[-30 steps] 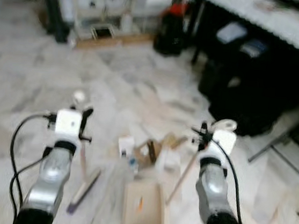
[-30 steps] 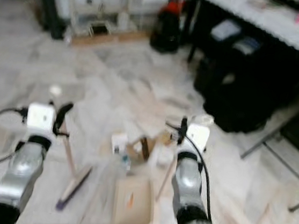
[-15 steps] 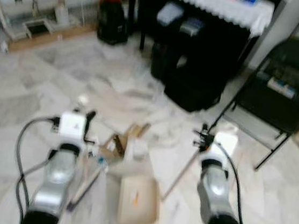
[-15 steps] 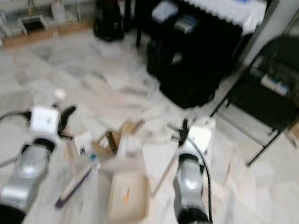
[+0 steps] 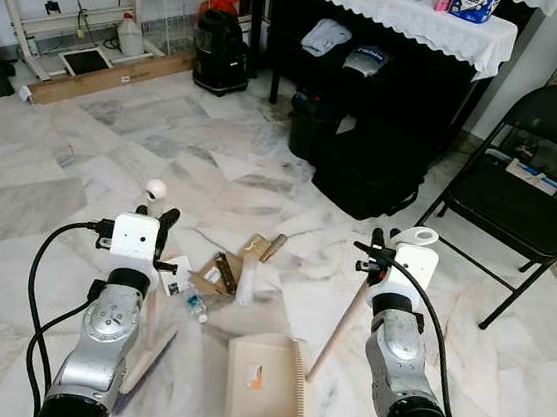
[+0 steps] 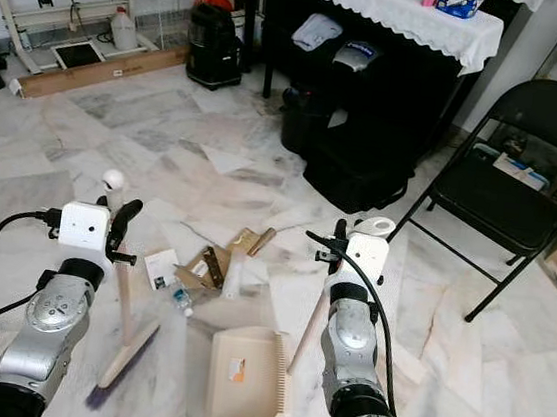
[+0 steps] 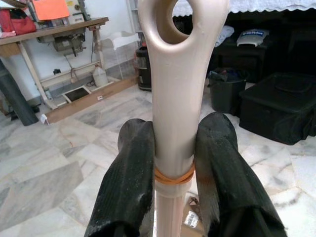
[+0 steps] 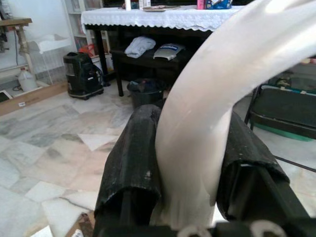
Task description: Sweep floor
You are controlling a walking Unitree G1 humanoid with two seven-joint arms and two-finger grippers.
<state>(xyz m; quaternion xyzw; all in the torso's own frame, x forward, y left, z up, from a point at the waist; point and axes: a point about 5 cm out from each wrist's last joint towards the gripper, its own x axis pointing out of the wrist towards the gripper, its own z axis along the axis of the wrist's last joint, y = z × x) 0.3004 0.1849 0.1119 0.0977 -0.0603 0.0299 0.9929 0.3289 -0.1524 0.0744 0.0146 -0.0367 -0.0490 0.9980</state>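
Note:
My left gripper (image 5: 161,238) is shut on the beige handle of a broom (image 5: 150,300), whose head (image 6: 124,354) rests on the marble floor by my left side. In the left wrist view both black fingers (image 7: 131,182) clamp the handle below its loop. My right gripper (image 5: 377,262) is shut on the white grip of a long-handled dustpan (image 5: 265,381). The beige pan lies flat on the floor between my arms. Just beyond it lie cardboard scraps (image 5: 221,272), a paper card (image 5: 176,275) and a small bottle (image 5: 195,307).
A black folding chair (image 5: 531,202) stands at the right. Ahead, a table with a white cloth (image 5: 411,17) has black bins and bags (image 5: 364,168) under it. A black vacuum (image 5: 220,56) and a wooden plank (image 5: 112,79) lie farther back left.
The camera has swung to the right and the blur has cleared, bringing the chair into view. Both grippers keep their holds on the broom and the dustpan.

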